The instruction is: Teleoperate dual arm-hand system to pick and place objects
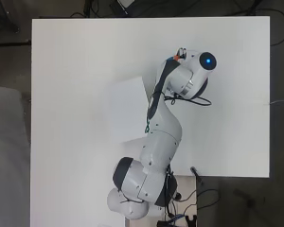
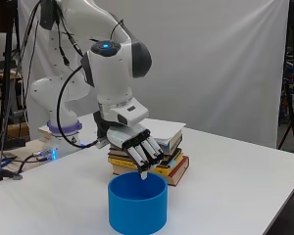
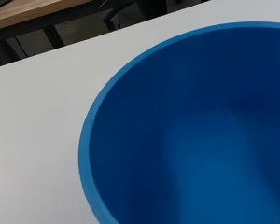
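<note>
round blue tub (image 2: 137, 203) (smooth, open top) under the hand (image 2: 139, 145).

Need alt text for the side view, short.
The robot's hand hangs fingers-down just above the rim of a blue cylindrical container on a white table. Behind them sits a stack of books.

Surroundings of my workspace: white rectangular table (image 2: 245, 176), white fabric backdrop (image 2: 220, 63).
A stack of hardcover books (image 2: 172, 164) topped by a white sheet (image 1: 125, 109) rests on the table.
</note>
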`<state>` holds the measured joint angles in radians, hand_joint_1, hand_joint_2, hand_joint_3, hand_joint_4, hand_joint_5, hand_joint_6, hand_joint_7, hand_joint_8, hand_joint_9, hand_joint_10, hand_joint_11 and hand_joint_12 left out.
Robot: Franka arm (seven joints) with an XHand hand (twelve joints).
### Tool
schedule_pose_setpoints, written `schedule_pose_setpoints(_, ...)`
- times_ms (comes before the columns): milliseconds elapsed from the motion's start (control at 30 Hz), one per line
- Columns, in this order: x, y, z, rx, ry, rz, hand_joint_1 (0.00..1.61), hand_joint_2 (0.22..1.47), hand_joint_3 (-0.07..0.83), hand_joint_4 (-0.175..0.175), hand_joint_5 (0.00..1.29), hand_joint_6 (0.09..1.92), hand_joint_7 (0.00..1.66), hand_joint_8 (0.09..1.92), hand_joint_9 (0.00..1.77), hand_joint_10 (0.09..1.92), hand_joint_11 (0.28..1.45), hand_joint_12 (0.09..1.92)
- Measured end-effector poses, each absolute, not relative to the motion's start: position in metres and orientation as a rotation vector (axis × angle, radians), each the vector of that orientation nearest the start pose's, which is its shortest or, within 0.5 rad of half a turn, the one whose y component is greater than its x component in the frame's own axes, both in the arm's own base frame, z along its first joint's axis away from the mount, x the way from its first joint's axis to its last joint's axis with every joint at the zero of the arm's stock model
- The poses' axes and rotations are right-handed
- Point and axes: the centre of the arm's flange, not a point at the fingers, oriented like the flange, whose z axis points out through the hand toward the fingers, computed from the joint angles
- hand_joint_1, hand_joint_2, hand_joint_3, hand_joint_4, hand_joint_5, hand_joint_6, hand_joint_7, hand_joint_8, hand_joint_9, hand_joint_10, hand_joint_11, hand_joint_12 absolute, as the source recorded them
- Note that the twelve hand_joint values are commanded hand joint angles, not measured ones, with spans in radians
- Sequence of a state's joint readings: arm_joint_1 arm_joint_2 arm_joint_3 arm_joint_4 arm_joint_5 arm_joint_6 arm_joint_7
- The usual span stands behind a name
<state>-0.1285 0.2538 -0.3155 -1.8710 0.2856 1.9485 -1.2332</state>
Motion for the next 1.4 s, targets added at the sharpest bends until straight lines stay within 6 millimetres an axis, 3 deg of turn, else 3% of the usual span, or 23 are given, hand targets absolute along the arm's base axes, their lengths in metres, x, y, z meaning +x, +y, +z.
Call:
schedule_pose_setpoints(33, 0.551, -0.230, 0.372, -2.744, -0.951, -0.037, 1.13, 1.30, 0.000, -0.088, 0.54, 1.46, 0.75, 1.55, 0.78, 1.52, 0.59, 0.98)
schedule_pose_setpoints(100, 0.547, -0.224, 0.366, -2.734, -0.952, -0.022, 1.11, 1.31, 0.000, -0.063, 0.54, 1.50, 0.74, 1.52, 0.78, 1.28, 0.59, 0.79)
schedule_pose_setpoints(133, 0.545, -0.220, 0.363, -2.730, -0.953, -0.011, 0.98, 1.27, -0.007, -0.014, 0.50, 1.20, 0.68, 1.27, 0.77, 1.08, 0.60, 0.61)
schedule_pose_setpoints(200, 0.543, -0.213, 0.359, -2.737, -0.955, 0.009, 0.50, 1.05, -0.020, 0.002, 0.21, 0.42, 0.33, 0.46, 0.47, 0.43, 0.49, 0.22)
schedule_pose_setpoints(233, 0.543, -0.212, 0.358, -2.751, -0.946, 0.027, 0.33, 0.98, -0.015, 0.001, 0.11, 0.21, 0.20, 0.24, 0.36, 0.24, 0.45, 0.12)
schedule_pose_setpoints(300, 0.549, -0.213, 0.356, -2.769, -0.903, 0.075, 0.17, 0.94, -0.003, 0.006, 0.03, 0.09, 0.11, 0.09, 0.27, 0.09, 0.42, 0.09)
schedule_pose_setpoints(433, 0.562, -0.214, 0.373, -2.712, -0.859, 0.158, 0.12, 0.95, 0.007, 0.022, 0.02, 0.09, 0.13, 0.09, 0.27, 0.09, 0.41, 0.09)
schedule_pose_setpoints(533, 0.564, -0.208, 0.393, -2.675, -0.880, 0.172, 0.12, 0.96, 0.002, 0.035, 0.09, 0.09, 0.22, 0.09, 0.34, 0.09, 0.42, 0.09)
schedule_pose_setpoints(800, 0.530, -0.171, 0.462, -2.789, -0.967, 0.047, 0.05, 0.97, -0.001, 0.070, 0.22, 0.09, 0.30, 0.09, 0.42, 0.09, 0.47, 0.09)
schedule_pose_setpoints(867, 0.520, -0.156, 0.492, -2.804, -0.984, 0.052, 0.06, 0.96, -0.004, 0.074, 0.25, 0.09, 0.32, 0.09, 0.46, 0.09, 0.48, 0.09)
schedule_pose_setpoints(1033, 0.477, -0.093, 0.607, -2.806, -1.128, -0.073, 0.14, 0.96, 0.001, 0.047, 0.30, 0.09, 0.40, 0.09, 0.55, 0.09, 0.49, 0.09)
schedule_pose_setpoints(1133, 0.435, -0.052, 0.644, -2.780, -1.232, -0.129, 0.18, 0.96, 0.001, 0.036, 0.30, 0.09, 0.39, 0.09, 0.53, 0.09, 0.48, 0.09)
schedule_pose_setpoints(1233, 0.397, -0.012, 0.652, -2.758, -1.306, -0.126, 0.19, 0.97, 0.002, 0.027, 0.30, 0.09, 0.39, 0.09, 0.53, 0.09, 0.48, 0.09)
schedule_pose_setpoints(1400, 0.360, 0.032, 0.634, -2.723, -1.312, -0.078, 0.22, 0.98, 0.004, 0.022, 0.29, 0.09, 0.38, 0.09, 0.52, 0.09, 0.46, 0.09)
